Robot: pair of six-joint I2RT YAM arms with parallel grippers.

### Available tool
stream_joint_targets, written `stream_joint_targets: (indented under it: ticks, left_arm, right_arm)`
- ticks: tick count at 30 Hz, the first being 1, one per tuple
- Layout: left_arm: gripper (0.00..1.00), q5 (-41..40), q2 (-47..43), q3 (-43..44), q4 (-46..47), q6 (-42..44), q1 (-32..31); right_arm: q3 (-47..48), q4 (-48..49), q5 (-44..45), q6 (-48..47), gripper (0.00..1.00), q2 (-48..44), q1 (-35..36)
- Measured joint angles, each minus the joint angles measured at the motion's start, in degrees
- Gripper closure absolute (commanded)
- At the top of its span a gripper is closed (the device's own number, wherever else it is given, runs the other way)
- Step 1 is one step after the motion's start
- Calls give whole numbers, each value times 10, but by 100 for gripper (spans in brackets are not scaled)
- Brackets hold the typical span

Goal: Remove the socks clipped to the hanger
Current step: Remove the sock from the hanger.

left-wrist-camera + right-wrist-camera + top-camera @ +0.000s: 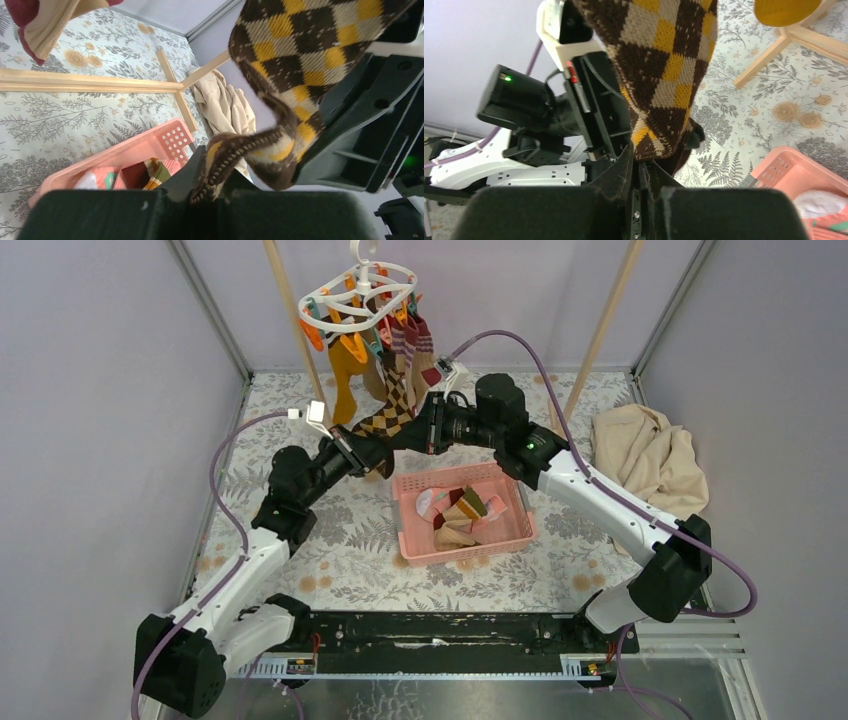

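left gripper (215,172) jaws nearly closed, pinching the argyle sock (300,55); right gripper (639,165) jaws clamp it too; brown-yellow diamonds, slack and bent.

Walls (90,390): plain pale lilac panels, metal corner posts (212,315).
Surface (340,550): cloth printed with grey ferns and orange flowers.
Furniture: light wooden rack (604,330).

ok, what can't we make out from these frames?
Top view: where on the hanger the argyle sock is clipped; other socks overlap, too small.
Top view: tips of the left claw and right claw; they blend into the dark sock.
Both wrist views: sock's upper end, cut by the top edge.
Right wrist: basket contents, cut by the corner.
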Motion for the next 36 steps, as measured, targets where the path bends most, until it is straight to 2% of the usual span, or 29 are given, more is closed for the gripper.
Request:
stream_joint_targets:
  ticks: [6, 14, 15, 17, 19, 27, 36]
  left_arm:
    - [94, -9, -1, 68, -101, 46, 0]
    - [94, -10, 23, 107, -169, 77, 0]
    - [94, -10, 26, 107, -173, 79, 0]
    - [94, -10, 33, 107, -179, 82, 0]
    - [94, -10, 41, 107, -182, 85, 0]
    - [94, -10, 53, 115, -194, 95, 0]
    - [94, -6, 53, 115, -209, 101, 14]
  right_arm:
    - [0, -38, 31, -29, 72, -1, 0]
    - [16, -104, 83, -86, 38, -1, -1]
    - [23, -112, 89, -96, 33, -1, -1]
    - [39, -125, 103, -113, 12, -1, -1]
    - [55, -134, 118, -133, 1, -1, -1]
    - [93, -151, 173, -201, 1, -11, -7]
    - [113, -128, 171, -219, 14, -15, -68]
